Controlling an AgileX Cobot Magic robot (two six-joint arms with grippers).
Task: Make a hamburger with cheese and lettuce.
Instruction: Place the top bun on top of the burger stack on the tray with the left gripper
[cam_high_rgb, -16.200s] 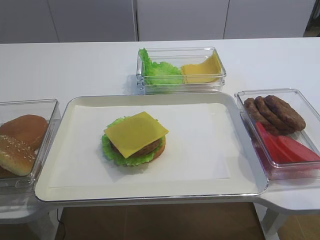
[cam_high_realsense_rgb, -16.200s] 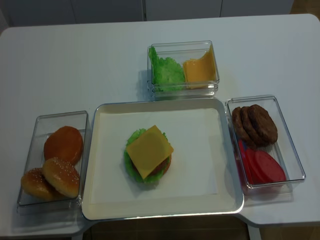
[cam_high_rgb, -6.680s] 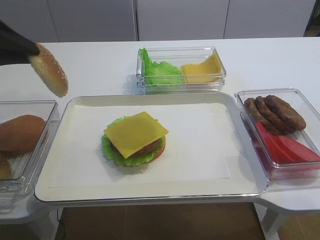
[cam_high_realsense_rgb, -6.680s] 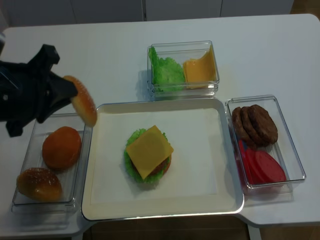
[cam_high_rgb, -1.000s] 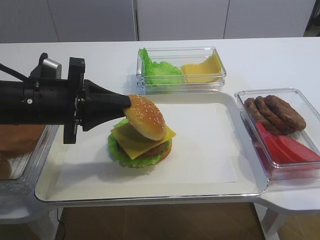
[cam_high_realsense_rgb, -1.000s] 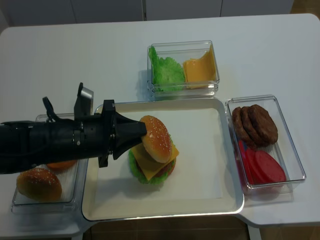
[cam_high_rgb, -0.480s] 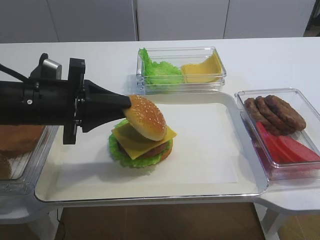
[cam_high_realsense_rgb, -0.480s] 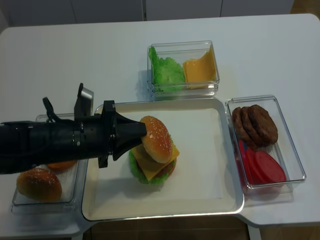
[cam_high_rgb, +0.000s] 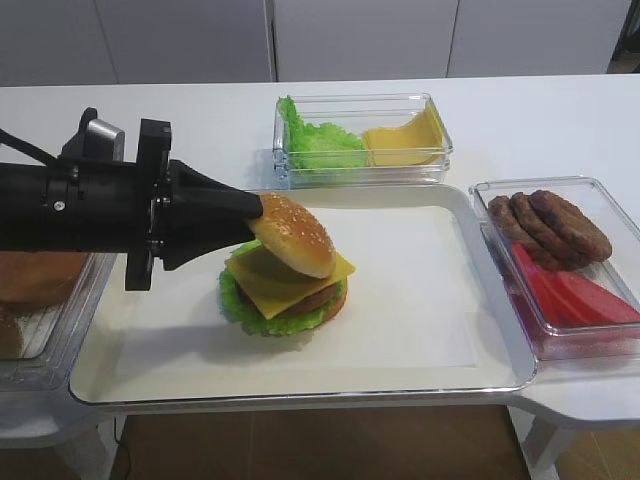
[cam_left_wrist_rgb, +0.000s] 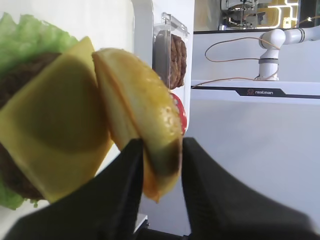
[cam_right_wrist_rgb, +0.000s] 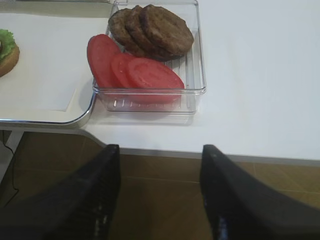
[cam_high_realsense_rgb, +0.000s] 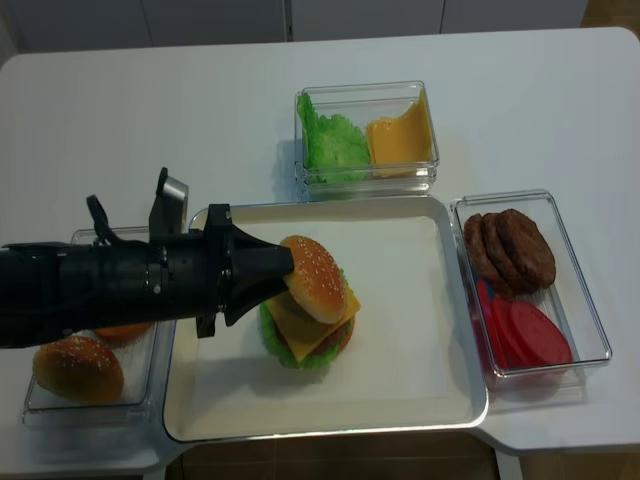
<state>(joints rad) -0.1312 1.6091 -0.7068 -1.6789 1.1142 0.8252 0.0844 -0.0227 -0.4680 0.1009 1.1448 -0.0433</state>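
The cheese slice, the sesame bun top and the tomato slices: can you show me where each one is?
cheese (cam_high_rgb: 318, 281), exterior high view, on the exposed front corner of the yellow square.
sesame bun top (cam_high_rgb: 296, 235), exterior high view, on its seeded dome.
tomato slices (cam_right_wrist_rgb: 145, 75), right wrist view, on the frontmost red slice.

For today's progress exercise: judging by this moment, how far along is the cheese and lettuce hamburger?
Done: on the tray, lettuce, patty and cheese are stacked on a bun base. In hand: the left gripper has the sesame top bun tilted on the cheese, its edge between the fingers. Left: let go, leave the bun flat, withdraw.
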